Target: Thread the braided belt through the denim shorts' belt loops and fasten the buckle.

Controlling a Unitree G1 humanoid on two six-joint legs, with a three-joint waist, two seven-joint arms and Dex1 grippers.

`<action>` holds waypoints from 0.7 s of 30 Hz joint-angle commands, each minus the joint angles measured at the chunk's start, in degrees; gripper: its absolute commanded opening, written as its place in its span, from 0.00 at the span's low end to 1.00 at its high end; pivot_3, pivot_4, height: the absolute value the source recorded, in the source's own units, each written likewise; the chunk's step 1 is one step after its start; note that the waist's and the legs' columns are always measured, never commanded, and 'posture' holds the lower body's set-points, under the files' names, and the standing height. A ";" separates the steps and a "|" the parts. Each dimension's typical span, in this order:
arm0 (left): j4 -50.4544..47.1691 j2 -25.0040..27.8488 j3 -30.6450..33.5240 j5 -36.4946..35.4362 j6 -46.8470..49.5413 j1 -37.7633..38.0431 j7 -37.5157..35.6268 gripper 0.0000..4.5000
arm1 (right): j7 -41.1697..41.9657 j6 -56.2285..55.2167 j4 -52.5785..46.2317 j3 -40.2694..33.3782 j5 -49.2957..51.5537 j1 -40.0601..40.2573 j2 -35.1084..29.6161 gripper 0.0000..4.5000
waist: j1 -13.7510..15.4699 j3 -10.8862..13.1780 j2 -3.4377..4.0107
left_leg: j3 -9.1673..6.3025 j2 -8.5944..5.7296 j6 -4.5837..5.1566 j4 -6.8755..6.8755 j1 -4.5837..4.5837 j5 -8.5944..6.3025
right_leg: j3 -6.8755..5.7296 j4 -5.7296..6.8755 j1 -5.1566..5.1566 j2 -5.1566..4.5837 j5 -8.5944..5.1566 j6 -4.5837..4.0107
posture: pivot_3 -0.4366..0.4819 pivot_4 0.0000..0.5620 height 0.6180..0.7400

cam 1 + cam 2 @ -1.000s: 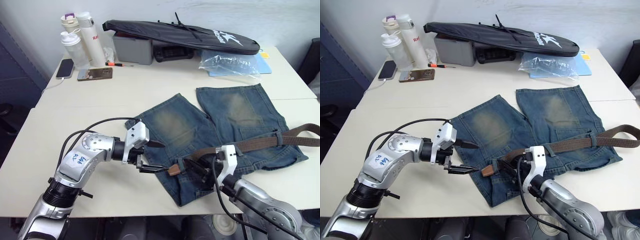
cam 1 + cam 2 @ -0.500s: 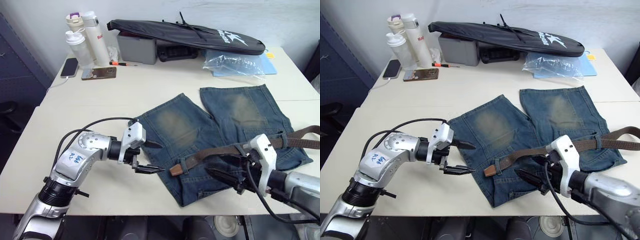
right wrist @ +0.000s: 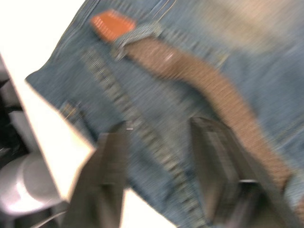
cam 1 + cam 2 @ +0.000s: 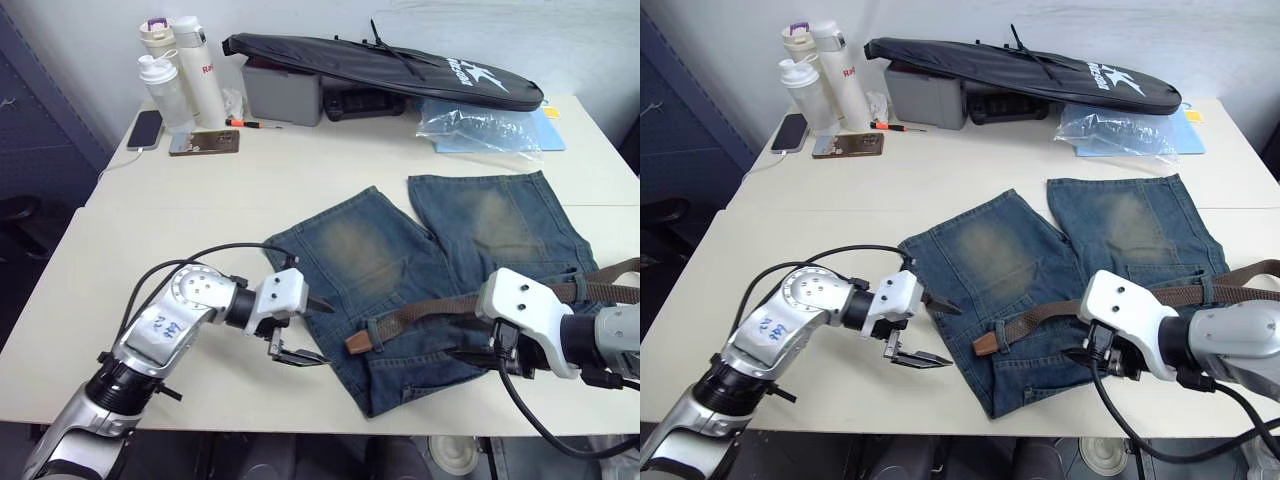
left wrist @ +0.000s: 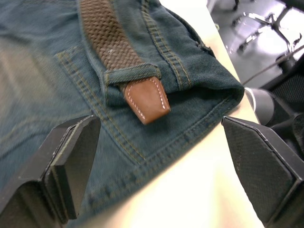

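Observation:
The denim shorts (image 4: 400, 255) lie flat on the table with the waistband toward me. The braided belt (image 4: 440, 305) runs along the waistband from the right edge of the view. Its tan leather tip (image 5: 146, 99) sticks out of a belt loop (image 5: 133, 76). The buckle is out of view. My left gripper (image 4: 322, 335) is open just left of that tip, with nothing between its fingers (image 5: 71, 156). My right gripper (image 3: 161, 124) hovers over the denim below the belt, right of the tip. Its fingers (image 3: 223, 166) stand apart and hold nothing.
At the table's far side stand several bottles (image 4: 180, 70), a phone (image 4: 147, 128), a grey box (image 4: 282, 95), a long black bag (image 4: 380, 65) and a clear plastic bag (image 4: 480, 125). The table's front edge (image 4: 300, 425) runs just below the shorts.
The camera has shifted. My right gripper has drawn back to the right, away from the belt's tip, and its fingers are as far apart as before. The left gripper stays open beside the tip.

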 commanded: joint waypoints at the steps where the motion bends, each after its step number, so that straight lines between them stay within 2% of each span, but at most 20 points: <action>1: 4.04 -1.48 -3.78 5.65 -10.95 -1.53 -2.12 1.00 | 0.17 2.72 -1.88 -2.60 -3.20 2.21 0.36 0.02 | 0.05 0.01 -0.02 | 0.08 0.00 0.00 0.00 0.02 0.00 | -0.05 0.00 0.00 -0.01 0.03 -0.02 | 0.48 0.27 0.28; 5: 9.86 -3.60 -6.33 10.34 -20.97 -3.05 -2.86 1.00 | -0.71 4.40 -2.47 -2.99 -5.26 4.86 2.76 0.02 | 0.26 0.01 -0.01 | 0.25 0.06 -0.01 0.06 0.05 0.00 | -0.34 -0.01 -0.04 0.00 0.10 -0.14 | 0.48 0.27 0.28; 11: 21.97 -10.23 -7.42 18.57 -38.57 -7.56 3.85 1.00 | -3.01 7.86 -4.21 -4.39 -6.56 8.13 7.09 0.02 | 1.01 0.03 -0.02 | 0.34 0.13 0.03 0.14 0.03 0.04 | -0.65 -0.06 -0.05 -0.13 0.23 -0.14 | 0.48 0.27 0.28; 15: 24.93 -13.26 -6.67 17.50 -40.79 -8.49 4.15 1.00 | -4.03 9.04 -4.98 -5.12 -8.16 10.96 9.38 0.02 | 1.00 0.03 -0.03 | 0.37 0.11 0.04 0.13 0.02 0.04 | -0.77 -0.07 -0.06 -0.18 0.43 -0.06 | 0.48 0.27 0.28; 21: 27.57 -14.63 -6.97 17.63 -43.20 -9.18 2.84 1.00 | -5.85 8.47 -4.98 -3.05 -11.54 13.54 11.98 0.02 | 0.97 0.02 -0.02 | 0.34 0.14 0.00 0.14 0.07 0.06 | -0.95 0.03 -0.05 -0.18 0.43 -0.06 | 0.48 0.27 0.28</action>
